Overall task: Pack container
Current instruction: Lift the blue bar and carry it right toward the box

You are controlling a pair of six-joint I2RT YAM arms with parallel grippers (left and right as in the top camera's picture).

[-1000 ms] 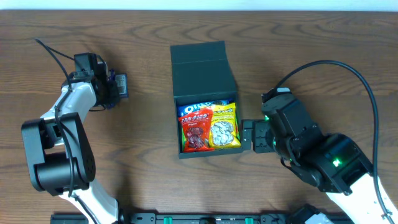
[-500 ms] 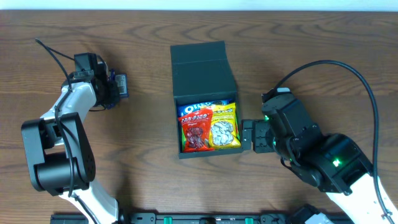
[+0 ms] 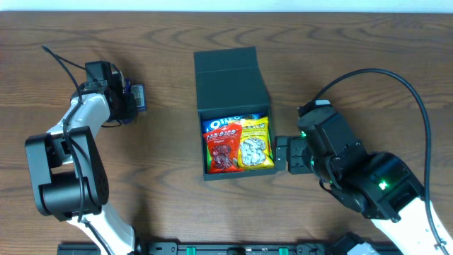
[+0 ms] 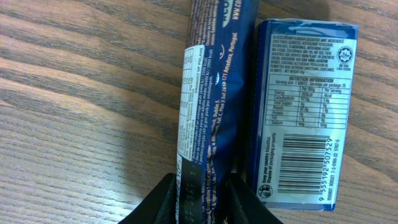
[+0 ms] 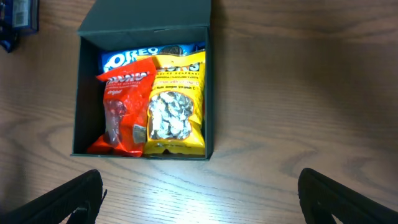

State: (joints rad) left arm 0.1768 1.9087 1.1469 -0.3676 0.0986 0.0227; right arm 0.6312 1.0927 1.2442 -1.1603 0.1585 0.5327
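**Desk stock: one open box, two loose items**

1. Dark teal-green matte rectangular box [image 3: 232, 88] with a hinged flap lid. It sits at the centre of the overhead frame on the brown wood-grain desk [image 3: 368, 42], with the lid folded back toward the top edge.
   - Blue Oreo packet [image 3: 228, 122], at the upper end.
   - Red crinkled snack bag [image 3: 223, 150], lower left.
   - Yellow snack bag [image 3: 255, 145], lower right, touching the red one.
2. My right fingers [image 3: 283, 154] are spread wide apart, just right of the box's lower right corner.
3. My left fingers [image 3: 132, 99] are in the upper left of the frame, well apart from the box. They are closed on a dark blue foil-wrapped roll [image 4: 214, 93].
4. Small blue flat carton [image 4: 305, 112], with its nutrition panel and barcode facing up. It lies just beside the roll, on its right in my wrist view.
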